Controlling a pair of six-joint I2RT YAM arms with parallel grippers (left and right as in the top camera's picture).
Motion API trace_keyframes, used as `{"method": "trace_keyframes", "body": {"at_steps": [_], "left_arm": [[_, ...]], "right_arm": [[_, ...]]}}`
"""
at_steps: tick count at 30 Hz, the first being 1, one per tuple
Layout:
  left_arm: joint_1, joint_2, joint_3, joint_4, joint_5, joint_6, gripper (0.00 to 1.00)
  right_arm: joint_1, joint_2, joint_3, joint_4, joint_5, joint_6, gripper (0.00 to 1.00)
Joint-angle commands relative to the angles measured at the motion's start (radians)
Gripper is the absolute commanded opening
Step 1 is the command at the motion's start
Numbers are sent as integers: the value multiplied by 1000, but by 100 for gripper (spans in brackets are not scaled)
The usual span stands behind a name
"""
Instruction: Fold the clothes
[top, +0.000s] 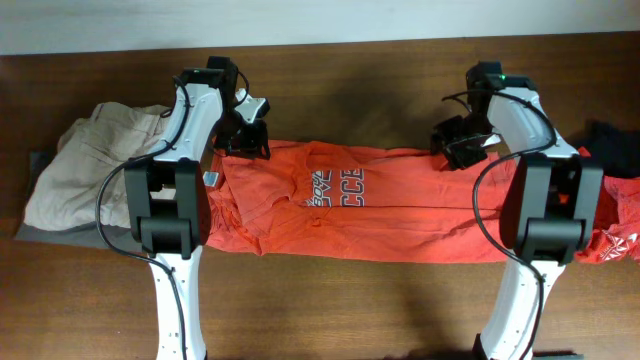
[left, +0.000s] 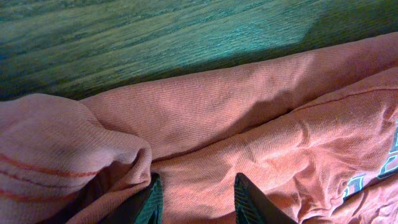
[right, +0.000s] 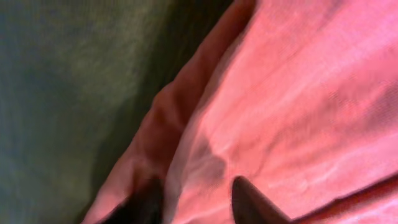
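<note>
The orange-red T-shirt (top: 400, 200) lies in a long band across the table, its navy and white print (top: 335, 188) facing up. My left gripper (top: 245, 140) is at the shirt's far left edge. In the left wrist view its open fingers (left: 198, 202) straddle the orange cloth (left: 249, 124), with a bunched sleeve at the left. My right gripper (top: 458, 148) is at the shirt's far edge on the right. In the blurred right wrist view its fingers (right: 196, 202) bracket a raised fold of the shirt (right: 298, 112).
A beige garment (top: 90, 160) is heaped at the left end on a grey cloth (top: 55, 232). A black garment (top: 615, 145) and a red white-printed shirt (top: 620, 240) lie at the right end. Bare brown table (top: 350, 90) runs behind the shirt and along the front.
</note>
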Motion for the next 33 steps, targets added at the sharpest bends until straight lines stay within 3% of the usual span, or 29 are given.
{"method": "trace_keyframes", "body": {"at_steps": [1, 2, 9, 17, 21, 27, 29, 33], "left_arm": [[-7, 24, 18, 2, 1, -5, 37], [-7, 24, 18, -2, 1, -5, 38], [-7, 24, 18, -6, 0, 3, 37], [-7, 24, 18, -2, 0, 2, 37], [-7, 24, 18, -2, 0, 3, 38], [-7, 24, 18, -2, 0, 3, 38], [-7, 24, 18, -2, 0, 3, 39], [-7, 24, 18, -2, 0, 3, 39]], "right_arm": [[8, 23, -8, -13, 40, 5, 17], [6, 20, -8, -21, 39, -23, 4], [-14, -60, -5, -144, 135, -193, 4], [6, -81, -25, -276, 200, -267, 4], [24, -81, -87, -257, 215, -266, 16], [32, -81, -182, -210, 217, -267, 23], [26, -82, -182, -210, 233, -271, 36], [12, -83, -182, -208, 256, -332, 45]]}}
